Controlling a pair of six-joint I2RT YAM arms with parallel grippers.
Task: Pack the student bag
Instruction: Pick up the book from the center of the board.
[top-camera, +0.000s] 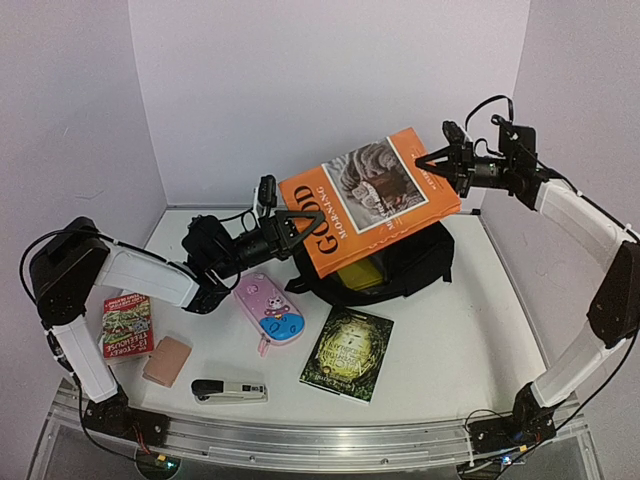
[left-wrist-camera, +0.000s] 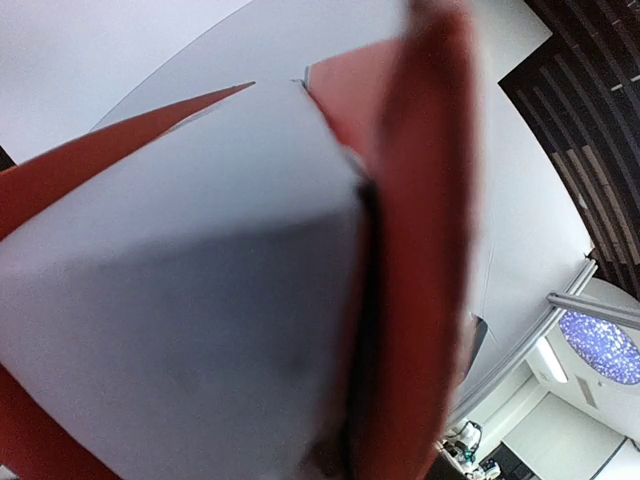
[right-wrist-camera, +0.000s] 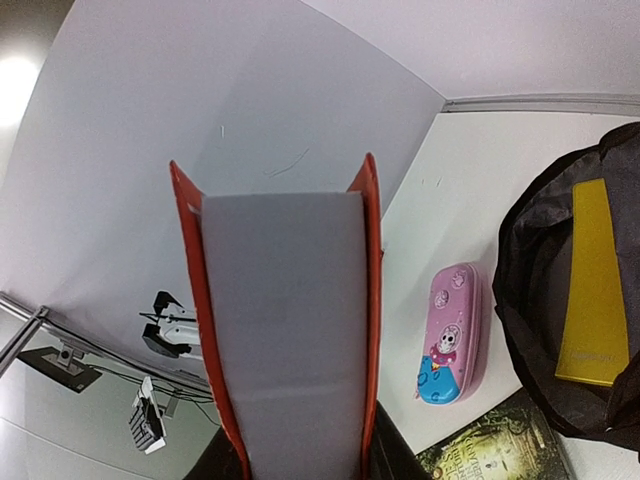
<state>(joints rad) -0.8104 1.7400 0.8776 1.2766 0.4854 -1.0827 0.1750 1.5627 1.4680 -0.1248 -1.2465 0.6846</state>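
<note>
White tabletop (top-camera: 480, 310), student bag (top-camera: 420, 268) beneath orange book (top-camera: 370, 200) in right end effector (top-camera: 428, 160)

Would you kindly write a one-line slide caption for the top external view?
Left arm and right arm hold a large orange hardcover book above the open black fabric backpack, yellow book inside.

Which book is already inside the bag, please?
The yellow book, in the open student bag; the orange book is held aloft, the green book and red book lie outside.

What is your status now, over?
Left claw and right claw shut on orange book, above bag. Bag open, yellow book inside. No obstacle seen.
</note>
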